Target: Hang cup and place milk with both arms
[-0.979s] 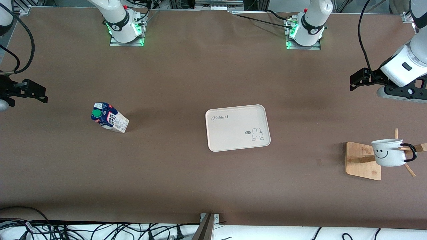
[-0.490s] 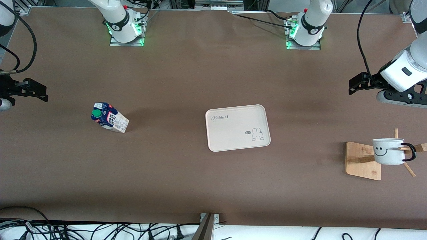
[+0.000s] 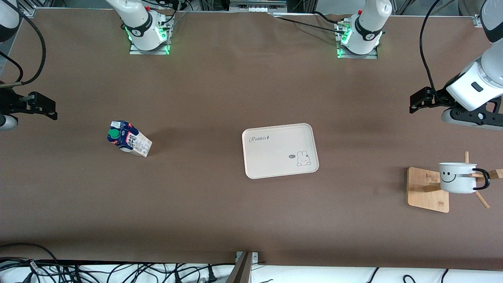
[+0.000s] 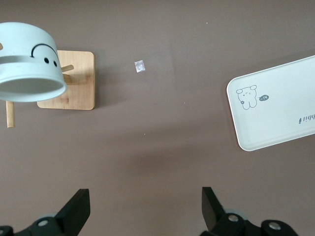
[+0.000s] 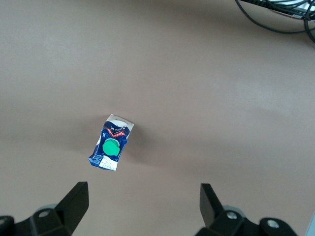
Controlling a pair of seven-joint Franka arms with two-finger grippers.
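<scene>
The cup hangs by its black handle on a peg of a wooden rack at the left arm's end of the table. It also shows in the left wrist view. The milk stands on the table toward the right arm's end and shows in the right wrist view. My left gripper is open and empty over bare table, apart from the rack; its own view shows it too. My right gripper is open and empty over bare table, apart from the milk; its own view shows it too.
A cream tray with a rabbit drawing lies mid-table and shows in the left wrist view. A small pale scrap lies on the table beside the rack's base. Cables run along the table edge nearest the front camera.
My left gripper has moved a little toward the rack away from the bases. My right gripper has not moved. The cup has swung slightly on its peg.
</scene>
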